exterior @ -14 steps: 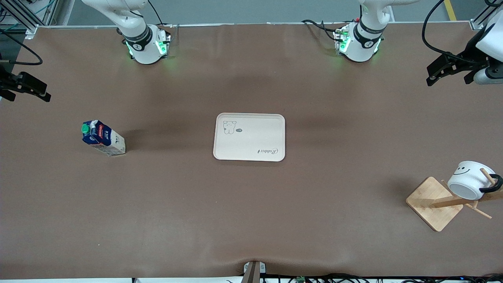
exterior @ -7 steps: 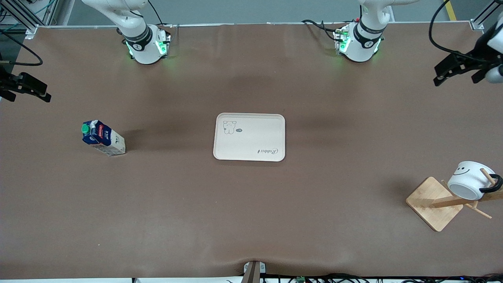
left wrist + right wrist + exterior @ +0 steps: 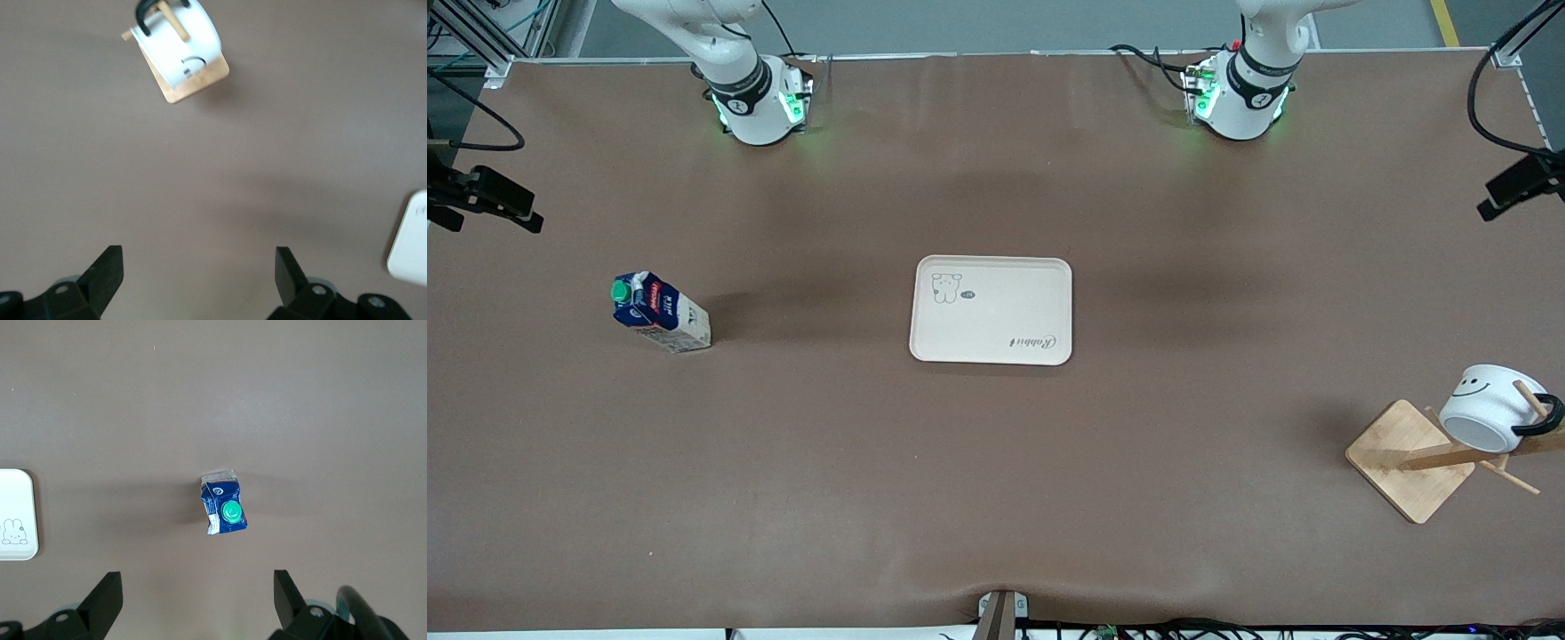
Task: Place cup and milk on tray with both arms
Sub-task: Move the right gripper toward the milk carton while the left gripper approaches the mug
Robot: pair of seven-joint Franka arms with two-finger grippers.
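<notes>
Centrally, the tray (image 3: 991, 310) lies bare on the table. Toward the right arm's end from the tray stands the milk (image 3: 660, 312), upright; the right gripper (image 3: 197, 603) hangs above it, fingers spread wide and empty. Toward the left arm's end, nearer the front camera than the tray, the cup (image 3: 1492, 406) hangs on a wooden rack (image 3: 1418, 459); the left gripper (image 3: 199, 283) is likewise spread wide, holding nothing.
</notes>
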